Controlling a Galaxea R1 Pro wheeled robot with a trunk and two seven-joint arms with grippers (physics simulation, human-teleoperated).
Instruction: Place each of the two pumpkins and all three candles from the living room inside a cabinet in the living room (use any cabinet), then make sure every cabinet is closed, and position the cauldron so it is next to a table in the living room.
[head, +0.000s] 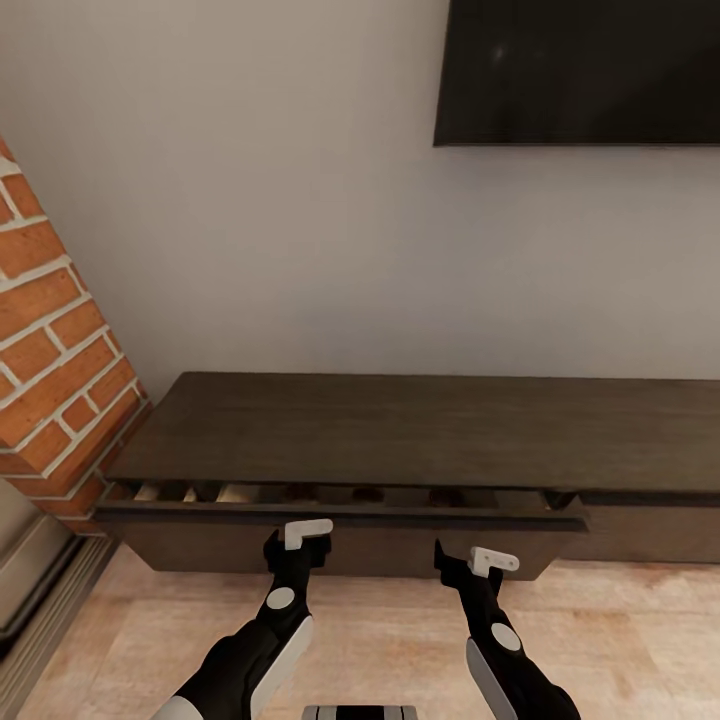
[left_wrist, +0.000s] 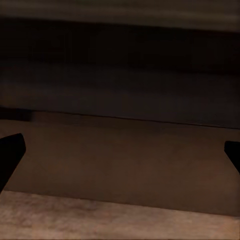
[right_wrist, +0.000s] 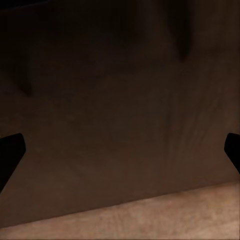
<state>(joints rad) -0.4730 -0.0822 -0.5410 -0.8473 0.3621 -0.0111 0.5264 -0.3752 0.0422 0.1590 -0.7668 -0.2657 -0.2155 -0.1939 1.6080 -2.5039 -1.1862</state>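
Note:
The cabinet (head: 400, 430) is a long, low, dark-brown unit against the white wall. Its left front panel (head: 340, 545) stands slightly out from the body. A narrow gap (head: 300, 494) under the top shows pale and dark shapes too small to name. My left gripper (head: 298, 548) and right gripper (head: 470, 566) are both right at that panel. In the left wrist view the left gripper (left_wrist: 120, 155) is open, with the brown front close ahead. The right gripper (right_wrist: 120, 155) is open too, facing the same wood. The cauldron and table are out of view.
A red brick column (head: 50, 330) rises at the cabinet's left end. A dark screen (head: 580, 70) hangs on the wall above. Light wood floor (head: 400, 630) runs in front, with a grey threshold (head: 40, 590) at the far left.

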